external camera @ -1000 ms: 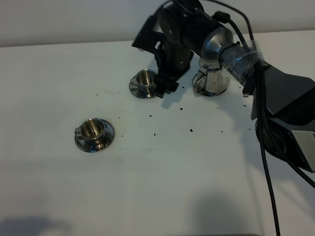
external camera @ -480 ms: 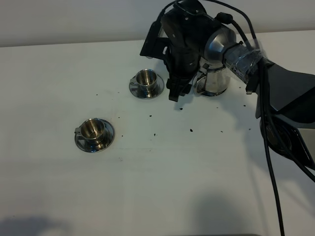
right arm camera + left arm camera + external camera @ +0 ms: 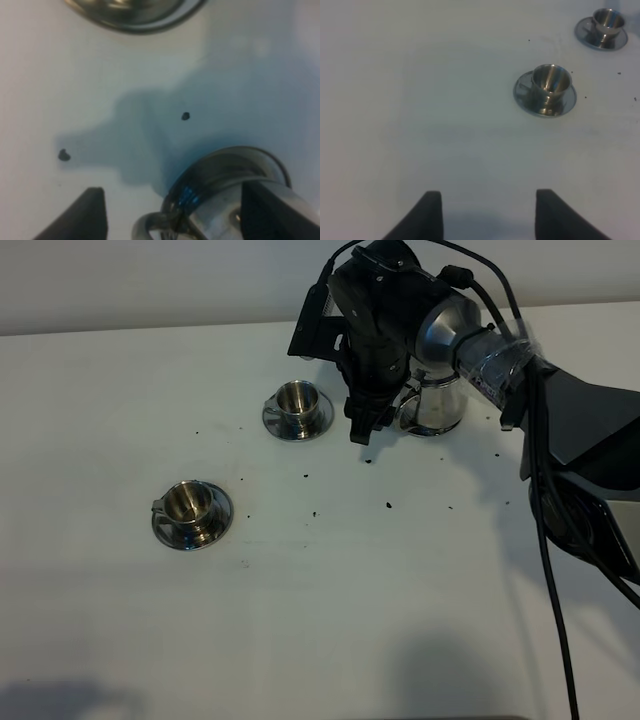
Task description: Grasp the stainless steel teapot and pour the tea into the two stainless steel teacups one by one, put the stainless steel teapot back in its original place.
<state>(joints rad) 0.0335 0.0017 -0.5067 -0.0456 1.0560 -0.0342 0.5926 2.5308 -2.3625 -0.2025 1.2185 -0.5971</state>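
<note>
The steel teapot (image 3: 437, 406) stands at the back right of the white table, partly hidden by my right arm. In the right wrist view its shiny top and loop handle (image 3: 220, 192) lie between the spread fingers. My right gripper (image 3: 361, 430) (image 3: 180, 215) is open, just left of the teapot and low over the table. One teacup (image 3: 297, 398) on its saucer stands left of that gripper. The other teacup (image 3: 190, 504) stands further forward and left. Both also show in the left wrist view (image 3: 550, 82) (image 3: 608, 20). My left gripper (image 3: 487, 215) is open and empty. The round disc is hidden.
Small dark specks (image 3: 388, 505) are scattered on the white table (image 3: 330, 600). The right arm's cables (image 3: 548, 570) hang along the right side. The far cup's saucer rim (image 3: 135, 15) shows in the right wrist view.
My right gripper has moved right, away from the far teacup and up to the teapot's left side. The cups and teapot have not moved.
</note>
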